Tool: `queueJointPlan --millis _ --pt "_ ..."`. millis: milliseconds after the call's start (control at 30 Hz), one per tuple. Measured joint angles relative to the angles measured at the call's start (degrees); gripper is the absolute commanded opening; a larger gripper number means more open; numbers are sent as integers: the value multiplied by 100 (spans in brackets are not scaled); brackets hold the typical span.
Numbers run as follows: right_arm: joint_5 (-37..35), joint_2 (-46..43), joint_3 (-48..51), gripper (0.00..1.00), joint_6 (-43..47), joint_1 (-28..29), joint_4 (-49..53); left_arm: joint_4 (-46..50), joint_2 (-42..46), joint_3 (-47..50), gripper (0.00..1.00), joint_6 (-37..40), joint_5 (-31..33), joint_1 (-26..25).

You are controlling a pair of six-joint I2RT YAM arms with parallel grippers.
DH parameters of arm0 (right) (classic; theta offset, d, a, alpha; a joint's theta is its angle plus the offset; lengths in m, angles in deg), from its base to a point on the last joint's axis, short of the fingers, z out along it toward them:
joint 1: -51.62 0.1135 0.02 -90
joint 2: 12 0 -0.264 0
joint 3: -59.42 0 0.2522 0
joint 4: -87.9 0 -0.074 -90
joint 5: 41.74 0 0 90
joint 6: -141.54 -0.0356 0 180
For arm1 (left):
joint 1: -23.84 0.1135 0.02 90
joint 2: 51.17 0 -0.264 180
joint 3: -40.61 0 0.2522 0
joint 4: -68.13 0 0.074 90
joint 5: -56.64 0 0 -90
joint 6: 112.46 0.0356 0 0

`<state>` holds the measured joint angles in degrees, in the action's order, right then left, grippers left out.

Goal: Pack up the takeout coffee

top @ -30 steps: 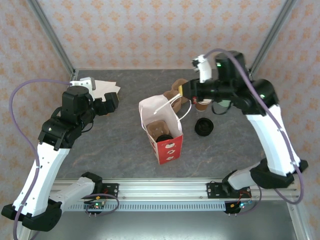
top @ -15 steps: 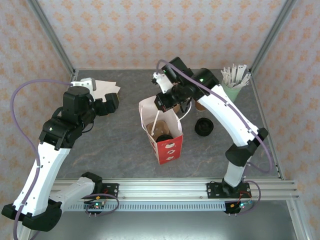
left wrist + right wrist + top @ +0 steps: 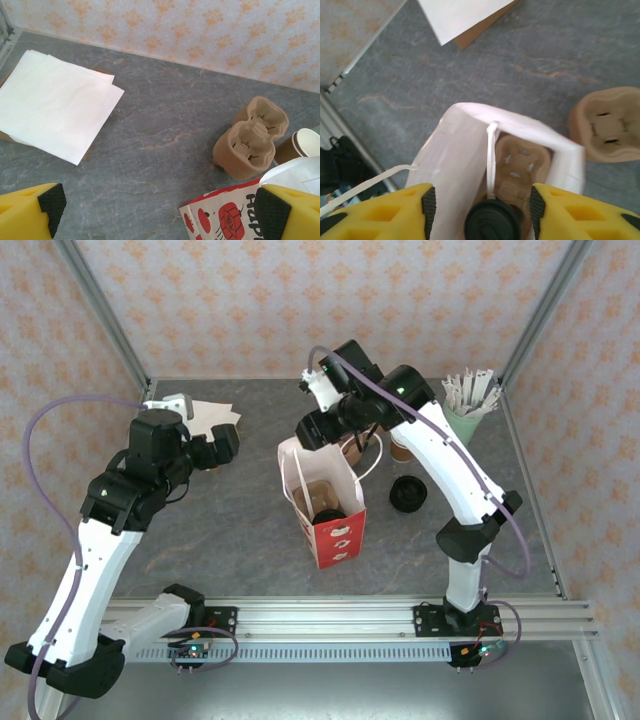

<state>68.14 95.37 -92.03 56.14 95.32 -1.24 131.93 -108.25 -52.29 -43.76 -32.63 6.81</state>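
So the coffee (image 3: 492,222) looks to be down in the bag (image 3: 338,535), parked in the near pocket of the carrier (image 3: 520,160) that's in there with it. We can see its black lid from straight above. The right gripper (image 3: 481,207) hangs over the bag mouth with its fingers apart, one on each side of the lid with a gap on both sides, so it isn't holding anything.

What worries us is the handle (image 3: 491,160). That white strap loops out at the side of the opening right by the fingers. If the arm lifts out sloppily, we reckon a finger could hook it and drag or tip the whole bag. It's tall, light paper, so a nudge on the wall might do the same.

Just behind the bag there's a spare carrier (image 3: 252,137) and an open cup (image 3: 305,142), with a loose lid (image 3: 408,493) off to its right. All of that sits under the right arm's way back, so a low swing could knock the cup over. The stirrer cup (image 3: 468,420) is further back in the corner.

The left gripper (image 3: 162,206) is wide open and empty, off to the left near the napkins (image 3: 55,110), well out of the way.
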Motion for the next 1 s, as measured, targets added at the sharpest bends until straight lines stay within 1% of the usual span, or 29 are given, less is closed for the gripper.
queueJointPlan --millis 100,167,267,400,467,533,567,633,767,867,1000 --pt "-402 -282 50 61 -20 -98 -90 70 -205 -142 99 -37 -9 118" --pt "-680 -629 262 66 -39 -164 -278 122 -367 -238 100 -52 -52 291" --pt "-1102 -1370 826 71 -46 -243 -638 219 -697 -372 98 -50 -280 717" --pt "-1657 -2485 1801 80 -76 -363 -1222 415 -1425 -715 92 94 -573 1172" --pt "-1910 -2962 2319 85 -138 -435 -1502 503 -1875 -920 90 254 -605 1248" --pt "-2144 -3392 2852 93 -190 -494 -1788 590 -2363 -1115 89 459 -595 1257" --pt "-2238 -3558 3082 94 -236 -509 -1897 629 -2568 -1191 89 542 -568 1257" --pt "-2450 -3919 3604 100 -293 -527 -2131 734 -3053 -1384 88 758 -431 1255" --pt "-2767 -4422 4319 99 -396 -551 -2393 894 -3965 -1729 88 1141 92 1213" --pt "-2986 -4660 4605 99 -444 -566 -2468 992 -4634 -1969 90 1401 605 1060" --pt "-3191 -4760 4719 99 -457 -566 -2494 1086 -5475 -2310 92 1668 1276 761"
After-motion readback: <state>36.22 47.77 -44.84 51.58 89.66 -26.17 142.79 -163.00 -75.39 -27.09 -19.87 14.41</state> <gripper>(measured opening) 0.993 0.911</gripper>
